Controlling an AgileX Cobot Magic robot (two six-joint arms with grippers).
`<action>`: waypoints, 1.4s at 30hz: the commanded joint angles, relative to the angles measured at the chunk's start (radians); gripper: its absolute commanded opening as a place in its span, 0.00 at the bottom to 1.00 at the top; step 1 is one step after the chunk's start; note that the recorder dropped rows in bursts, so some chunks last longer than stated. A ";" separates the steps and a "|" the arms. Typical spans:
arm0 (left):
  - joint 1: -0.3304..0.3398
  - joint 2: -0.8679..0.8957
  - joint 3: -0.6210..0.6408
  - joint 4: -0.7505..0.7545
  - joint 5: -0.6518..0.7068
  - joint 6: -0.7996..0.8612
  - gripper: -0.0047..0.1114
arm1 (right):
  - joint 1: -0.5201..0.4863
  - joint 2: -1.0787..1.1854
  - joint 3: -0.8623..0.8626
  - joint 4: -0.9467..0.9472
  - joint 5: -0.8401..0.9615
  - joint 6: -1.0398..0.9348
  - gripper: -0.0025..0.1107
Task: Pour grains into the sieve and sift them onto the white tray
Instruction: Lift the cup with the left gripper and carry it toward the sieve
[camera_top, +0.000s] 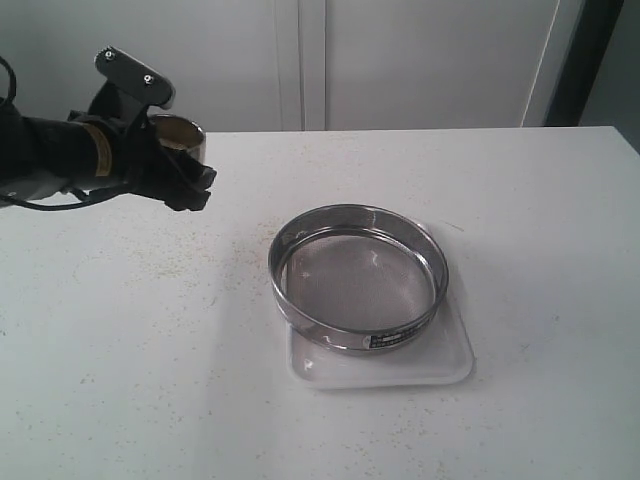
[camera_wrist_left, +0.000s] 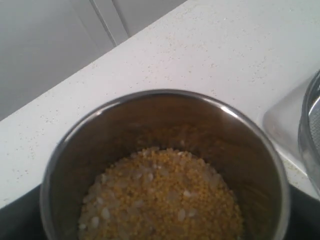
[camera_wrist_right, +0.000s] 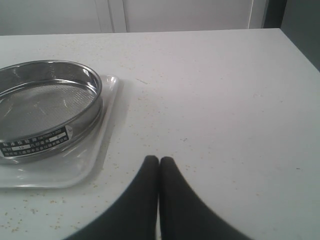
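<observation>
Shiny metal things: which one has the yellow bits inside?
The small steel cup on the left: yellow and whitish grains lie in its bottom. The wide sieve on the white tray shows only bare mesh.

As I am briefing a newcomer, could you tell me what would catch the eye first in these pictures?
The sieve sits on the white tray in the middle of the table, its mesh bare. Toward the left, the left gripper holds a steel cup aloft, part-filled with the grains, yellow and whitish. The right gripper is shut, held above the table to the right of the tray.
</observation>
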 joint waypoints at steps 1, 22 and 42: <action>-0.058 -0.017 -0.051 0.037 0.041 0.002 0.04 | -0.011 -0.005 0.005 0.002 -0.012 -0.001 0.02; -0.209 -0.016 -0.130 0.115 0.215 0.132 0.04 | -0.011 -0.005 0.005 0.002 -0.012 -0.001 0.02; -0.233 0.054 -0.153 0.120 0.233 0.231 0.04 | -0.011 -0.005 0.005 0.002 -0.012 -0.001 0.02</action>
